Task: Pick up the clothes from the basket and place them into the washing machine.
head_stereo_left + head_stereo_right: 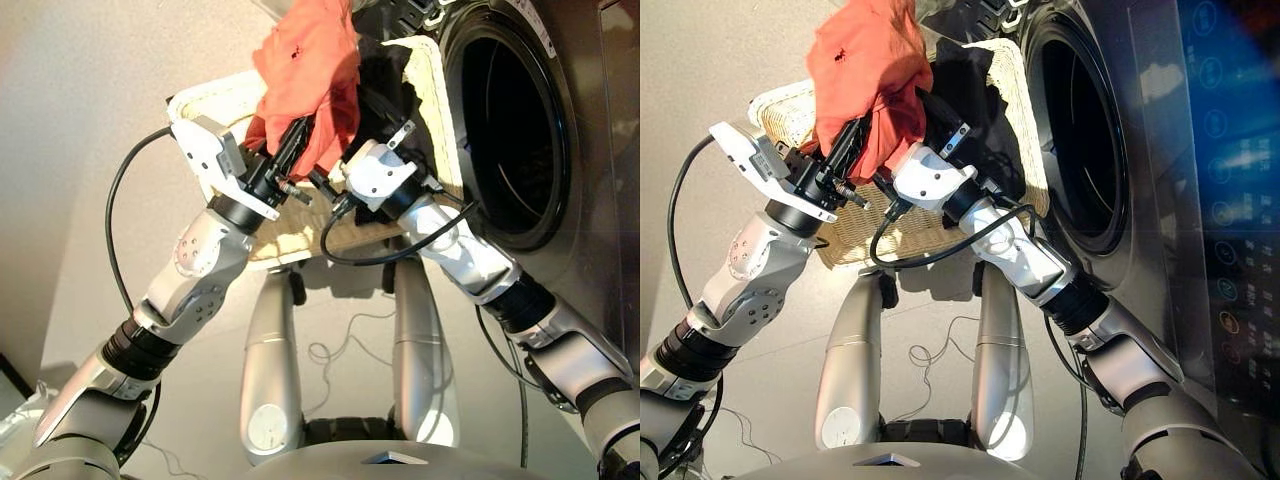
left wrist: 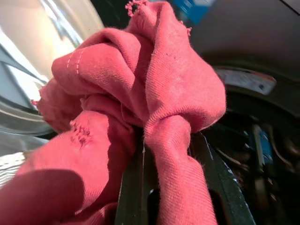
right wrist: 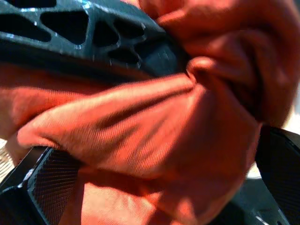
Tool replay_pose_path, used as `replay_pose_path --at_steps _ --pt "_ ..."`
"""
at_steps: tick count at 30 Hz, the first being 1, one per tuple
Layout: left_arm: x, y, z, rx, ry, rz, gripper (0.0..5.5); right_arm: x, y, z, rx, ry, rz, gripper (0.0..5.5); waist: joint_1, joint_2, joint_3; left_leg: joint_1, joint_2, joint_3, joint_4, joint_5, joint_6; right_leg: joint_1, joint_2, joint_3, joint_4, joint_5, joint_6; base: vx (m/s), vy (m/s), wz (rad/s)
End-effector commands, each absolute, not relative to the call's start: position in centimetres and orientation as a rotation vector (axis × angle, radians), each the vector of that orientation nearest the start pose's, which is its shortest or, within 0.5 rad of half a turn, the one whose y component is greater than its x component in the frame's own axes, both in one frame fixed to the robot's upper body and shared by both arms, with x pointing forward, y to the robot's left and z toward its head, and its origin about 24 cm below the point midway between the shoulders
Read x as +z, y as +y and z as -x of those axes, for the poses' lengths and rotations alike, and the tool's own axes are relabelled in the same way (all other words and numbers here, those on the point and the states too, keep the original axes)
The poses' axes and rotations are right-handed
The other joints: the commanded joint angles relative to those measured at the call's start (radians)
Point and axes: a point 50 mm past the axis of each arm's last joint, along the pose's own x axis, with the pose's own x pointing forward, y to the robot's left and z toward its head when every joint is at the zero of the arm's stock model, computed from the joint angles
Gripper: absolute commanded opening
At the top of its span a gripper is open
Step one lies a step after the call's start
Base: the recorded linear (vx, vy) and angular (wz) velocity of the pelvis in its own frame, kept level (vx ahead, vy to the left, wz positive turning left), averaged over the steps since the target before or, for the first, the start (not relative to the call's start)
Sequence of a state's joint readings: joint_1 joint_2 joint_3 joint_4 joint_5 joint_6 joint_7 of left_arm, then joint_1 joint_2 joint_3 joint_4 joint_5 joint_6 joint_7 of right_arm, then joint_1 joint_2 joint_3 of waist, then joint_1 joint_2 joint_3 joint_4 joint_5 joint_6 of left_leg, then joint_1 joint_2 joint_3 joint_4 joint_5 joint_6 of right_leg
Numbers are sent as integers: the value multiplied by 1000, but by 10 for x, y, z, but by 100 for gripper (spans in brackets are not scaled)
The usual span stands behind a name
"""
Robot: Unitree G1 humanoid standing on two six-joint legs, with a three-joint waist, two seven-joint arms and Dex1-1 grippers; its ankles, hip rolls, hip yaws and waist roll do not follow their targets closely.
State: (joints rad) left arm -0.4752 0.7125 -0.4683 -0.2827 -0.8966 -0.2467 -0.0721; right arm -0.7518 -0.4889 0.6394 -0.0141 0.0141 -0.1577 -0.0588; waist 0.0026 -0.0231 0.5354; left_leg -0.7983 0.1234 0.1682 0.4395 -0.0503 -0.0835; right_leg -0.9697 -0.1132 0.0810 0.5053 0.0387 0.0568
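Observation:
My left gripper (image 1: 300,132) is shut on the red-orange garment (image 1: 310,65) and holds it up above the pale wicker basket (image 1: 215,97). The left wrist view shows the cloth (image 2: 154,93) bunched and pinched between the black fingers (image 2: 132,187). My right gripper (image 1: 938,112) is pressed in beside it, open, with red cloth (image 3: 154,131) bulging between its fingers (image 3: 47,183). A black garment (image 1: 965,80) lies at the basket's end nearest the washing machine (image 1: 575,200). The machine's round drum opening (image 1: 510,130) stands open on the right. No navy garment shows.
The basket sits above the floor right against the machine's front. Black cables (image 1: 120,200) loop from both wrists. A lit touch panel (image 1: 1230,200) runs along the machine's right side. Pale floor (image 1: 80,100) spreads to the left of the basket.

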Motion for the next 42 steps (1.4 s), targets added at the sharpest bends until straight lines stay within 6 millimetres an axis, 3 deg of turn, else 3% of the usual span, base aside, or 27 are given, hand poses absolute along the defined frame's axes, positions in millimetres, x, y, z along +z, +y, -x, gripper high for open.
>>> replay_pose_path --at_steps 1,13,14,15,16,17,18,39,40,41,42 --pt "226 100 -236 -945 -636 197 0 246 -18 -271 735 -1016 570 550 -18 65 -15 -32 20 -35 -27 56 -27 59 -37 36 -80 15 111 0 0 0" --pt "224 102 -239 -925 -619 183 0 265 -20 -267 648 -1114 537 550 -11 73 -15 -38 21 -35 -26 59 -26 55 -41 33 -75 14 111 0 0 0" --pt "224 102 -239 -922 -618 182 0 266 -19 -266 644 -1123 520 313 -10 72 -15 -38 21 -35 -26 59 -25 55 -41 33 -76 15 112 0 0 0" --pt "223 103 -239 -923 -614 178 0 267 -20 -266 638 -1130 514 207 -8 73 -15 -38 20 -35 -26 59 -25 54 -41 33 -76 15 112 0 0 0" --pt "223 103 -239 -925 -609 174 0 268 -19 -266 631 -1135 512 155 -9 73 -15 -36 21 -33 -27 59 -25 53 -41 33 -74 14 112 0 0 0" --pt "222 103 -239 -926 -605 170 0 268 -20 -265 624 -1144 515 19 -10 73 -15 -37 21 -32 -27 58 -25 54 -41 33 -76 15 113 0 0 0" --pt "221 103 -239 -929 -598 165 0 269 -20 -264 619 -1152 517 0 -10 73 -15 -36 20 -32 -28 58 -25 55 -42 33 -78 15 113 0 0 0" --pt "212 111 -251 -890 -548 26 0 272 -24 -270 490 -1197 535 0 -6 86 -15 -39 22 -31 -27 64 -26 56 -42 35 -76 17 115 0 0 0" --pt "212 111 -251 -888 -551 22 129 271 -25 -272 480 -1190 525 0 -6 87 -15 -38 21 -32 -26 64 -26 56 -42 35 -76 17 115 0 0 0" --pt "212 112 -251 -886 -550 19 384 270 -26 -273 470 -1186 512 0 -4 87 -15 -38 20 -32 -26 64 -25 55 -42 35 -76 17 116 0 0 0" --pt "212 112 -251 -879 -557 21 550 270 -28 -274 449 -1184 489 0 -4 88 -15 -40 17 -34 -24 63 -24 54 -42 36 -76 18 116 0 0 0"
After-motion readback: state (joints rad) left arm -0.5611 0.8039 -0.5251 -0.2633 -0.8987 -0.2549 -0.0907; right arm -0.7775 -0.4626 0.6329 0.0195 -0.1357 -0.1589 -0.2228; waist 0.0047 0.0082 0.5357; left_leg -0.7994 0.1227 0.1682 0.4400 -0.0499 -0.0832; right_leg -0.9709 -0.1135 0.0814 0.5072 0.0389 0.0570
